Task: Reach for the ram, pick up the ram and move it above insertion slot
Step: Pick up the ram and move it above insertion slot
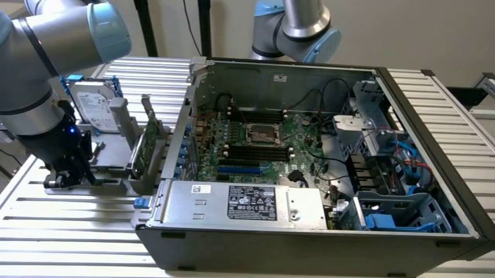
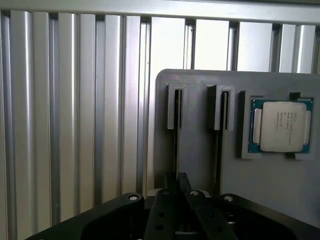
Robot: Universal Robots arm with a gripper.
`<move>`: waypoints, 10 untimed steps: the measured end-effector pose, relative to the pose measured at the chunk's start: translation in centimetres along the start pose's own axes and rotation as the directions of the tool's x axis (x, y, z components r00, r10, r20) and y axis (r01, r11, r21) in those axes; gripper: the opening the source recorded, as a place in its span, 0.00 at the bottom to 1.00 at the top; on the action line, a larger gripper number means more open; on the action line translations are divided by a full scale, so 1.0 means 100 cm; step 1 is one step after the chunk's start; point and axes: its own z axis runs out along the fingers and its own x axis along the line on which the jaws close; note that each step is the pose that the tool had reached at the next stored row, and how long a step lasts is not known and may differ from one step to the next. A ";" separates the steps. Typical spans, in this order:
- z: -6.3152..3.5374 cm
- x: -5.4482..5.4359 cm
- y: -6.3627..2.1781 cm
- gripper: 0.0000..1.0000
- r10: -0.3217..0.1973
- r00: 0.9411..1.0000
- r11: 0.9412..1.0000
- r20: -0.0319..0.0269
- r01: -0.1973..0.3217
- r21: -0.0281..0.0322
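In the exterior view, at the lower left of the frame, the gripper (image 1: 68, 175) is down on a gray holder (image 1: 106, 155) beside the open computer case (image 1: 309, 231). In the wrist view the ram (image 2: 176, 142) stands on edge in a holder slot. One end runs between the jaws, which are drawn narrow against it.

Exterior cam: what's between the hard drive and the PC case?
A green expansion card stands on edge in the gray fixture between hard drive and case, in the exterior view.
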 end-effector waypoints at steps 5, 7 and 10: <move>-0.0052 0.000 0.0000 0.14 0.000 1.000 1.000 0.003 0.000 0.000; -0.0085 0.000 0.0000 0.14 0.000 1.000 1.000 0.004 0.000 0.000; -0.0158 0.000 0.0000 0.14 0.000 1.000 1.000 0.005 0.000 0.000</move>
